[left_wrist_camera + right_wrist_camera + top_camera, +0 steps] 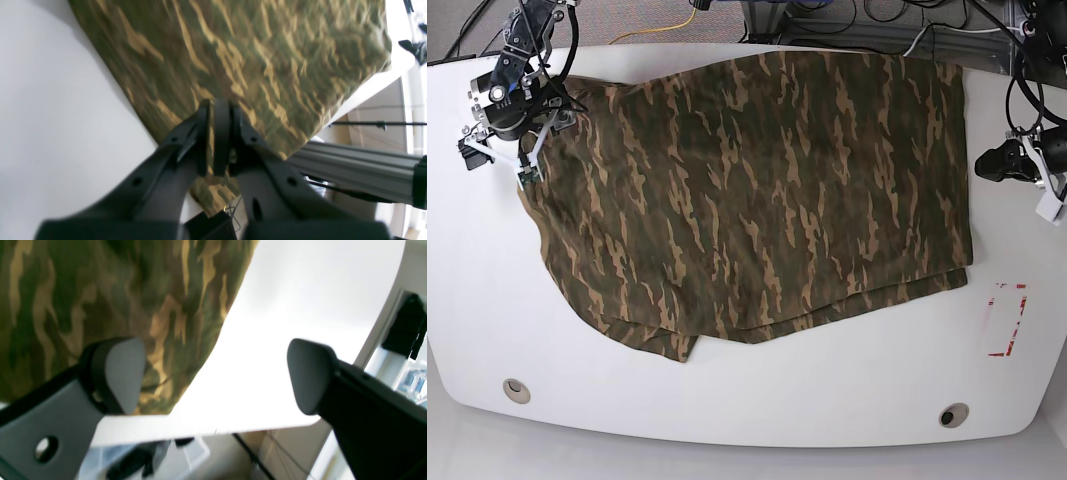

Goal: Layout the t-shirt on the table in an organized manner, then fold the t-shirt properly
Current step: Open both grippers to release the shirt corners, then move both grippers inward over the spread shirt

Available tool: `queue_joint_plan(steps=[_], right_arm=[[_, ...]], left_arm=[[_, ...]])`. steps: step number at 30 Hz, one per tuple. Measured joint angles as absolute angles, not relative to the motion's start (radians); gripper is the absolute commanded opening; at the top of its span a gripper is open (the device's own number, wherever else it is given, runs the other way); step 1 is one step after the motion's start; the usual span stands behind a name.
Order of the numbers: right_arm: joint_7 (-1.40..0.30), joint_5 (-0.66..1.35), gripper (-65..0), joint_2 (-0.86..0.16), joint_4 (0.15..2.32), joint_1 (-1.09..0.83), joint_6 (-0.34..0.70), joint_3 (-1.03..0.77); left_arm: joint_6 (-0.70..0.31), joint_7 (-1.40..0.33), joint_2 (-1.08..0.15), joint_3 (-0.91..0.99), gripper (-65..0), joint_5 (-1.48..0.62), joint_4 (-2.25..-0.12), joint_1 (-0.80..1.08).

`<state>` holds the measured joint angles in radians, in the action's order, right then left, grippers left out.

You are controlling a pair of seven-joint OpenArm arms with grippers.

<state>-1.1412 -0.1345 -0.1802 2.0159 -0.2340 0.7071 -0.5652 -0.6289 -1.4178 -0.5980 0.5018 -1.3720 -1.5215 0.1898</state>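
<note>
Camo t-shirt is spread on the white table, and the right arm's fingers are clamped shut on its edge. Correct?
Not quite. The right gripper has its fingers wide apart and holds nothing, as the right wrist view shows. One finger is over the t-shirt and the other over bare table. The rest stands: the t-shirt is spread on the white table.

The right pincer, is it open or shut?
Open: the right pincer has its two pads far apart, nothing between them, above the t-shirt edge and table.
</note>
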Motion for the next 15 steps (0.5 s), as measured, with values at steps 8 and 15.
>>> queue_joint_plan(steps=[8,15], right_arm=[[-1.077,-0.12,0.0,-0.181,2.015,-0.12,0.703,-0.615],[-1.063,0.077,0.0,-0.165,1.967,-0.034,0.693,-0.53]], left_arm=[[-0.595,-1.414,-0.516,0.459,-64.4,-1.34,-1.523,0.109],[-0.527,-1.383,-0.416,0.373,-64.4,-1.147,-1.549,0.03]])
